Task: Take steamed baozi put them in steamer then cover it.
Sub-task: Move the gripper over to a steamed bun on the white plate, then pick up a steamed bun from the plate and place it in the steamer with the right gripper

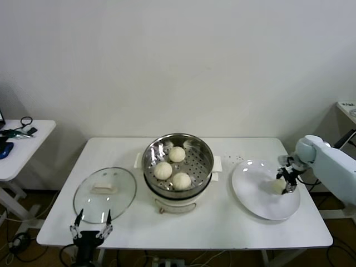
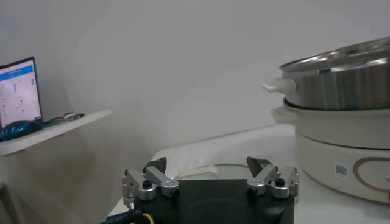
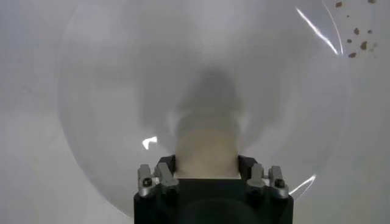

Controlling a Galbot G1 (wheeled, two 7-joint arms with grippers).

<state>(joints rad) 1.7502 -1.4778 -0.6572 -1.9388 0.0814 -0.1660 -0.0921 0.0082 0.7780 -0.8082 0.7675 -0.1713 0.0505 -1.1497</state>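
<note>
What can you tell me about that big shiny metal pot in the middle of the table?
The large round shiny steel steamer stands upright and uncovered near the middle of the white table, on a white base with side handles. Its perforated tray holds three small cream-white dough buns, spaced apart. The left wrist view shows a label low on the base. The clear glass lid lies flat on the table to the steamer's left, apart from it. Neither gripper touches the steamer.

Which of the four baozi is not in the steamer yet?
The baozi on the white plate, between the right gripper's fingers. The other three baozi already sit inside the steamer.
</note>
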